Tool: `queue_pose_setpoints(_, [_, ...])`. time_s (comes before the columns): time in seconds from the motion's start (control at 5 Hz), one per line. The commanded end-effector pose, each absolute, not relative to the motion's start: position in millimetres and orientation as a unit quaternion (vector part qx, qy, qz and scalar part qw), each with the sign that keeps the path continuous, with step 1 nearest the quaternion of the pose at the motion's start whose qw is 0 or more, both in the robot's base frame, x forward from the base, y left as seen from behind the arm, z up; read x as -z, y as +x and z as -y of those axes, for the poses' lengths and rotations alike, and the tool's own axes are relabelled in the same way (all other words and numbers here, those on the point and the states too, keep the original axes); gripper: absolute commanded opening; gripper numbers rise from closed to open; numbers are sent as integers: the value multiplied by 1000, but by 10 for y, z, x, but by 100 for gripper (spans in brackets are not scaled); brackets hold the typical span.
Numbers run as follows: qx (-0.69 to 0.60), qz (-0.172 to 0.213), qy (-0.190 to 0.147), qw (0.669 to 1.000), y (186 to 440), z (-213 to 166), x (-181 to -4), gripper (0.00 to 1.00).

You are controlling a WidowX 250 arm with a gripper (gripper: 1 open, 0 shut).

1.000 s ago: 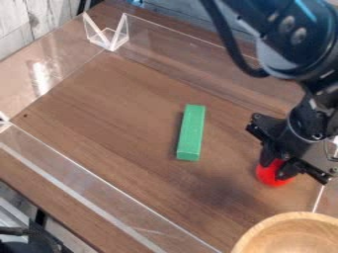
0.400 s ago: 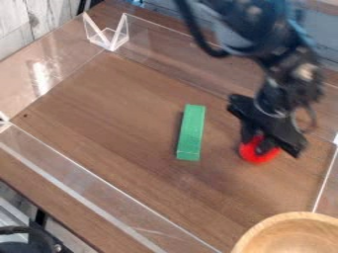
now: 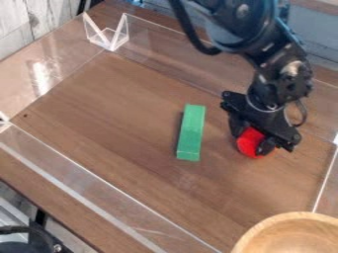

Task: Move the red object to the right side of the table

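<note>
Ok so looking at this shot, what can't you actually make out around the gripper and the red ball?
- Red object: upper part hidden by the gripper in the camera view; stem not visible.
- Whether the fingers still touch it: cannot tell.
- Wooden bowl: cut off by the bottom and right edges.
- Arm: cut off at the top edge.
</note>
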State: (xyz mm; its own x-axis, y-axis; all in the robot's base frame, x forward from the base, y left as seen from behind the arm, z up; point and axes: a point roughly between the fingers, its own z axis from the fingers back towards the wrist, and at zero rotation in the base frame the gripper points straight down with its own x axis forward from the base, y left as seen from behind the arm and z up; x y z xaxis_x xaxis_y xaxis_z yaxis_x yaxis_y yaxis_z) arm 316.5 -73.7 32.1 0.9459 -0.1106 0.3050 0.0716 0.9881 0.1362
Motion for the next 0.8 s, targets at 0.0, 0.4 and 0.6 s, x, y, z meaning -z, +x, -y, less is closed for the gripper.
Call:
queue_pose_setpoints(0.0, [28,171,61,983,3191,805,-395,0])
queue_pose_setpoints(0.4, [6,165,64,984,3124,871,-350,0])
queue_pose_setpoints(0.6, [-13,162,70,984,3096,934,-413,0])
